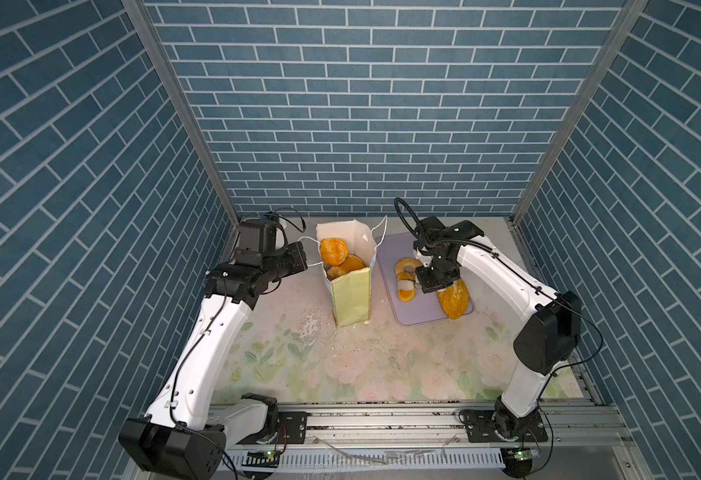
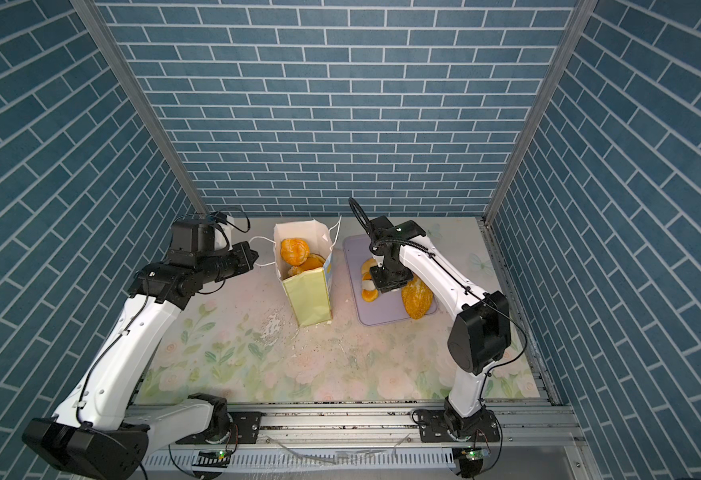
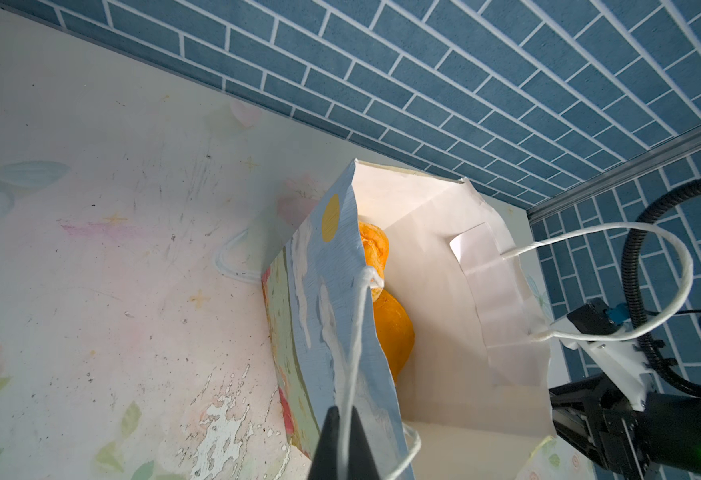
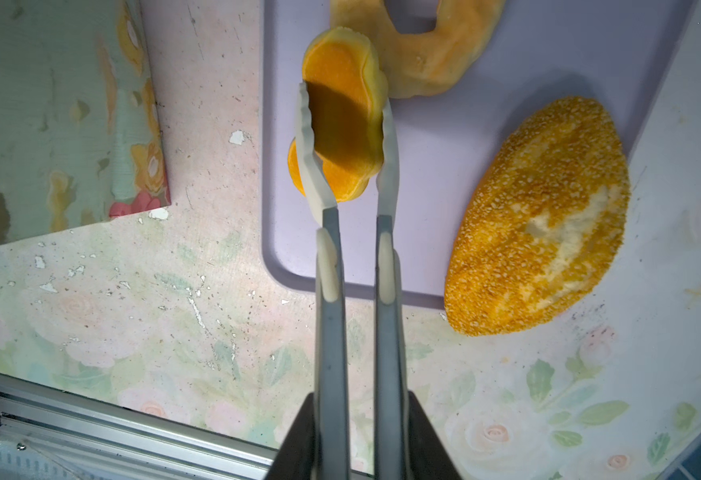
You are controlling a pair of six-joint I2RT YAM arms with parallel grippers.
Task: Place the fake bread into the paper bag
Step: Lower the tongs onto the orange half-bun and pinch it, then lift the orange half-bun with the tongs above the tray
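Fake bread, lilac tray, paper bag adj.

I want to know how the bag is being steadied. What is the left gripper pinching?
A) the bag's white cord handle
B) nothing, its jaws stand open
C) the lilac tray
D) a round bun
A: in the left wrist view the left gripper is shut on the white cord handle of the paper bag.

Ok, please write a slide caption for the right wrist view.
Tongs in the right hand grip a flat pastry at the lilac tray.
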